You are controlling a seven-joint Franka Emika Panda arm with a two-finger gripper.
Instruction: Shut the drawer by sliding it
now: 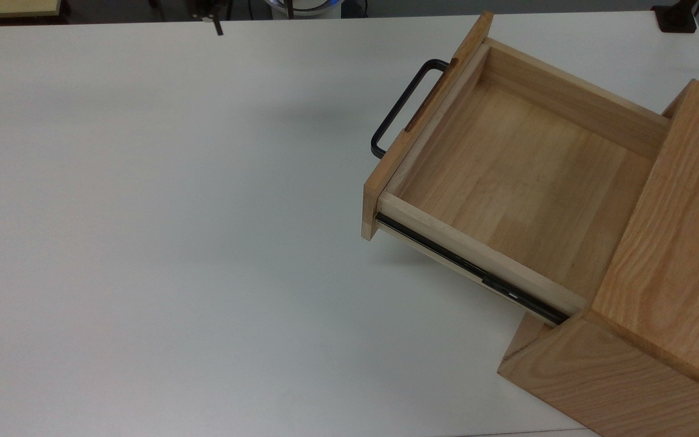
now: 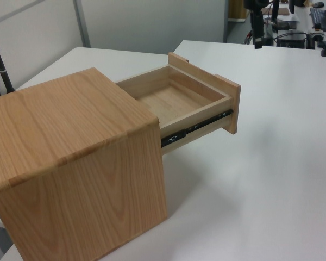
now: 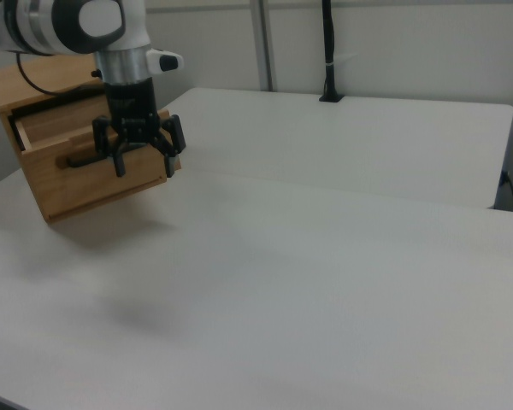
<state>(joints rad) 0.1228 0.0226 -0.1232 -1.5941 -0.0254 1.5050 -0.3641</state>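
The drawer (image 1: 507, 182) stands pulled out of the cabinet (image 1: 647, 340) at the top view's right, its sliding axis running diagonally, front panel and black handle (image 1: 401, 109) facing the top view's upper left. The pincer (image 3: 141, 149) hangs released above the white surface (image 1: 173, 243), fingers spread, well apart from the handle, grasping nothing.

Evenly and brightly lit from overhead. Soft, faint shadows on the white table (image 1: 173, 243) under the drawer (image 1: 507, 182). No harsh glare; slightly hazy in the right view.
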